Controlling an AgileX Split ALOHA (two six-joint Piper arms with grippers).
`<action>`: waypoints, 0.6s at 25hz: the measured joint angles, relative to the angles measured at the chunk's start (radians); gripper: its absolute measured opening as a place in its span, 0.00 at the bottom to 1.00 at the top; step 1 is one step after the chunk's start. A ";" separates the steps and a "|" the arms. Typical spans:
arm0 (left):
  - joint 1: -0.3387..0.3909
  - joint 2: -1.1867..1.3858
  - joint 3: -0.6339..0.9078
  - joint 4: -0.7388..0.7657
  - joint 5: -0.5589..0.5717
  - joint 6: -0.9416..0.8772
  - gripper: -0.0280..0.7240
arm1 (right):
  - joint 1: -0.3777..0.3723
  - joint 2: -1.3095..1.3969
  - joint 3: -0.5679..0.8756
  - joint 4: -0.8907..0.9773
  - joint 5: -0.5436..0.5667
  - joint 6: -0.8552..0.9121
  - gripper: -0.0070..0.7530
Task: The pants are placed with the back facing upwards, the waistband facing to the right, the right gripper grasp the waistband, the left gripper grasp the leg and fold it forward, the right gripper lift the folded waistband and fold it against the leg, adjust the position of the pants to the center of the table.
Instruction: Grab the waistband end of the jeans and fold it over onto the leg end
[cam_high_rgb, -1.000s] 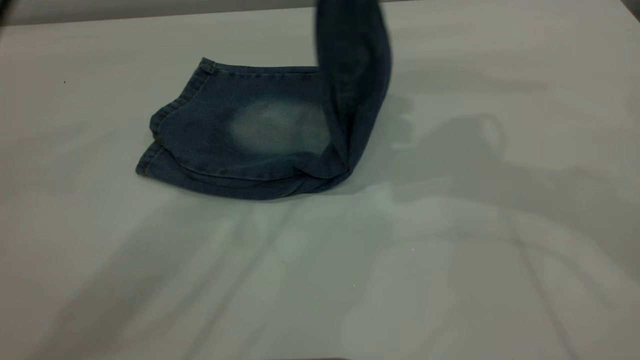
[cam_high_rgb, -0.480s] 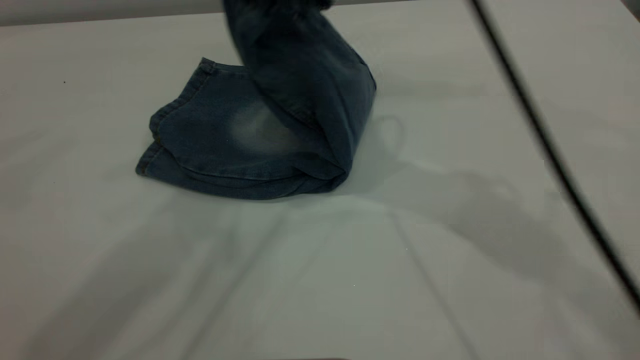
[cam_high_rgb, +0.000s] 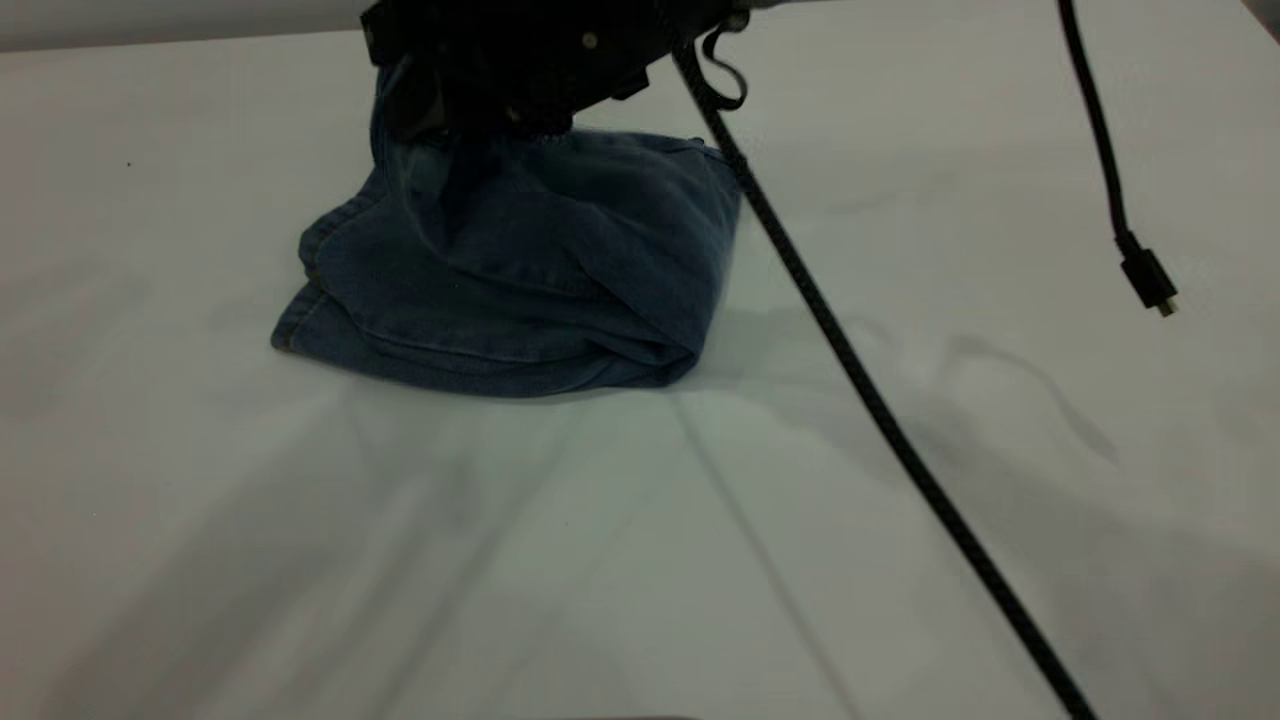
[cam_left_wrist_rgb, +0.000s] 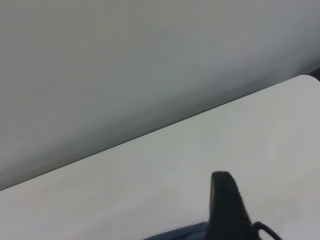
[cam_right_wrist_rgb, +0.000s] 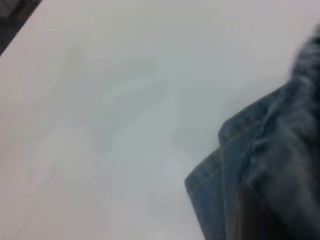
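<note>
The blue denim pants (cam_high_rgb: 560, 270) lie folded on the white table (cam_high_rgb: 300, 560), left of the middle and towards the far edge. Their upper half is doubled over to the left, with the fold (cam_high_rgb: 690, 340) at the right. My right gripper (cam_high_rgb: 420, 115) hangs low over the pile's far left corner, opening on the waistband; denim rises into it. In the right wrist view, hem corners (cam_right_wrist_rgb: 210, 175) lie on the table (cam_right_wrist_rgb: 100, 125) next to dark blurred cloth. The stacked hems (cam_high_rgb: 300, 300) point left. The leg is hidden under the layers. A black part of my left gripper (cam_left_wrist_rgb: 227, 210) shows over the table (cam_left_wrist_rgb: 150, 170), beside a denim edge (cam_left_wrist_rgb: 185, 234).
A black braided cable (cam_high_rgb: 880, 400) runs from the right arm down across the table to the near right. A second cable with a small plug (cam_high_rgb: 1148, 280) dangles at the right. Bare table lies in front of and to the right of the pants.
The right gripper has swung the raised waistband end leftward and down, so the upright flap now covers the faded patch. The gripper body and its cables have come into view.
</note>
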 joint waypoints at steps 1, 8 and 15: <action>0.000 0.000 0.000 0.000 0.002 0.000 0.56 | 0.000 0.005 -0.009 0.000 0.000 0.008 0.36; 0.000 0.000 0.000 0.000 0.024 0.001 0.56 | 0.009 0.007 -0.026 -0.018 0.019 0.049 0.79; 0.007 -0.001 0.000 0.001 0.118 0.067 0.56 | 0.009 0.007 -0.045 -0.319 0.101 0.445 0.76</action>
